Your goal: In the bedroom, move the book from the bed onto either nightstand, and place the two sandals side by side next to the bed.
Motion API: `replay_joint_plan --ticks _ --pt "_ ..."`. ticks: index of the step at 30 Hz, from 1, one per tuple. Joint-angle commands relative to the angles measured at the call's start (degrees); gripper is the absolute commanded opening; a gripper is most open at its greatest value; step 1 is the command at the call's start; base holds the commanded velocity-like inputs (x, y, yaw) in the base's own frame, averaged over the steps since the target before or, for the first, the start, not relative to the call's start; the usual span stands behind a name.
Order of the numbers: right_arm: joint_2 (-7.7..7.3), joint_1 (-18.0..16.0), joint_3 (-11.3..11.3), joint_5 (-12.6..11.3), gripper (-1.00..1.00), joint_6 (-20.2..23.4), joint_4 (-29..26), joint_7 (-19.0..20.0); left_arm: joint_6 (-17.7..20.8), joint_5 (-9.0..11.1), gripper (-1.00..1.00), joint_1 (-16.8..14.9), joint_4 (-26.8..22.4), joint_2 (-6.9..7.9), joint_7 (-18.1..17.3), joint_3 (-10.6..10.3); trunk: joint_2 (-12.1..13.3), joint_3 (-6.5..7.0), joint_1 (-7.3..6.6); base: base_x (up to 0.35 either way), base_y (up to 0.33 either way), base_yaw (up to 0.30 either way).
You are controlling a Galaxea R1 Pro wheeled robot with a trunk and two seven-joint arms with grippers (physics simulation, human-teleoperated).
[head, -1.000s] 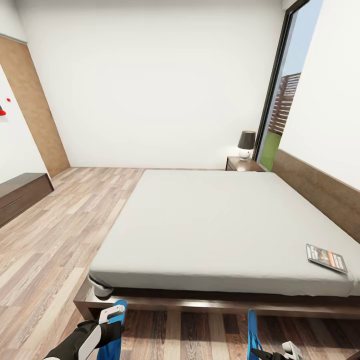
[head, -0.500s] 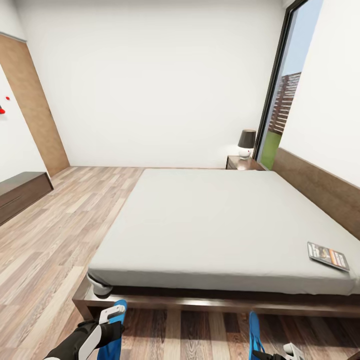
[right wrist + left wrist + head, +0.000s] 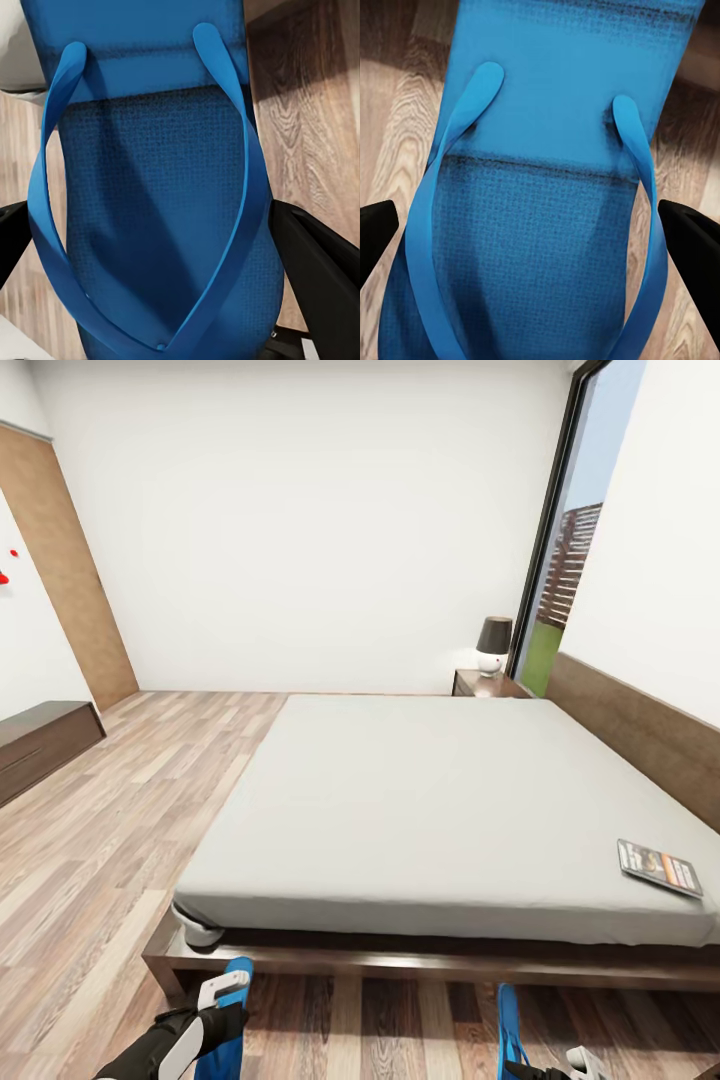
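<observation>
The bed (image 3: 430, 800), a grey mattress on a dark wooden frame, lies straight ahead. The book (image 3: 657, 867) rests flat near the mattress's right front corner. A dark nightstand (image 3: 482, 685) stands at the bed's far right corner. My left gripper (image 3: 226, 998) at the lower left is shut on a blue sandal (image 3: 232, 1032), held over the floor before the bed's foot. In the left wrist view this sandal (image 3: 544, 187) spans the space between both black fingers (image 3: 376, 234). My right gripper (image 3: 572, 1064) is shut on the other sandal (image 3: 507, 1025), whose sole (image 3: 157, 195) sits between its fingers (image 3: 319, 262).
A lamp (image 3: 492, 645) stands on the nightstand beside a tall window (image 3: 572, 550). A low dark cabinet (image 3: 40, 745) lines the left wall, with a light-brown wooden panel (image 3: 65, 570) behind it. Wood-plank floor (image 3: 120, 830) stretches along the bed's left side.
The whole head view has shifted slightly, so the camera has moved. Both grippers still hold their sandals the same way, and the book lies where it was.
</observation>
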Motion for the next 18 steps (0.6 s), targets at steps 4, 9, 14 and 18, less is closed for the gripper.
replay_joint_plan --ticks 4,9,14,18 --pt "-0.04 0.0 0.4 -0.6 -1.0 0.5 0.0 0.0 -0.3 0.2 -1.0 0.0 0.0 0.06 0.0 -0.3 -1.7 -0.78 0.88 0.0 0.0 0.0" --pt "-0.04 0.0 0.3 -0.6 -1.0 0.5 0.0 0.0 -1.2 0.2 -1.0 0.0 0.0 0.09 0.0 -0.3 -3.7 -1.68 1.98 0.0 0.0 0.0" --pt "-0.04 0.0 0.3 -0.6 -1.0 0.4 0.0 0.0 -1.3 0.2 -1.0 0.0 0.0 0.1 0.1 -0.3 -5.7 -2.58 3.08 0.0 0.0 0.0" --pt "-0.04 0.0 0.3 -0.6 -1.0 0.5 0.0 0.0 -1.3 0.2 -1.0 0.0 0.0 0.07 0.0 -0.3 -7.3 -3.29 3.96 0.0 0.0 0.0"
